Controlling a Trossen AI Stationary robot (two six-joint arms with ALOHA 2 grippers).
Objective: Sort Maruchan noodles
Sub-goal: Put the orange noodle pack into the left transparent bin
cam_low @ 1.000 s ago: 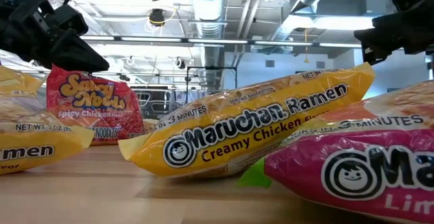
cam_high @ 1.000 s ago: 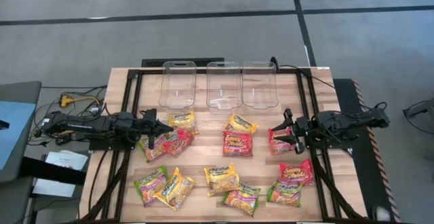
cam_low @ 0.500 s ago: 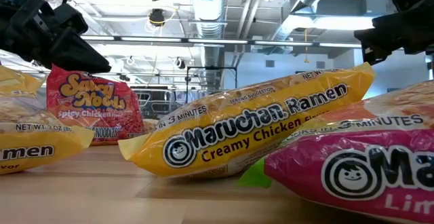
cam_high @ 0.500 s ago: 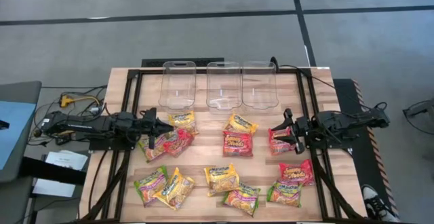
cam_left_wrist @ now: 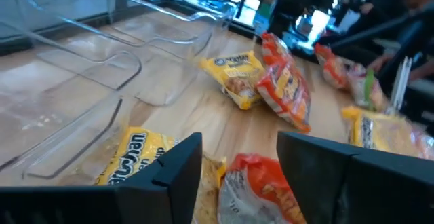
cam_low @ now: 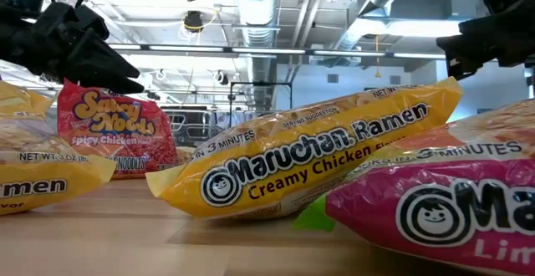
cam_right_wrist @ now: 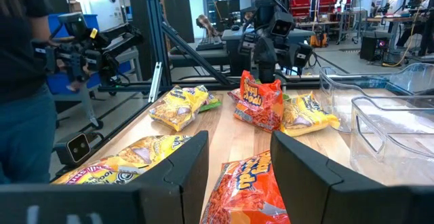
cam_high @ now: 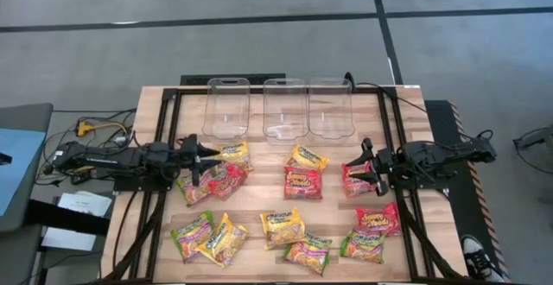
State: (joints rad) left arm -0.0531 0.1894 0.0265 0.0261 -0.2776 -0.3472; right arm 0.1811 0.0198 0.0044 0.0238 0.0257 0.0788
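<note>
High view: left gripper (cam_high: pixel 207 159) open over packets (cam_high: pixel 226 180) near the table's (cam_high: pixel 259 205) left edge, right gripper (cam_high: pixel 352 174) open by a red packet (cam_high: pixel 356 181), ready to sort into bins (cam_high: pixel 284 109).

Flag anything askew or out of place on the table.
Nothing is spilled or damaged. Packets lie scattered at odd angles, and by the left gripper a red packet overlaps its neighbours. All three bins hold no packets. The right gripper hovers over another red packet.
</note>
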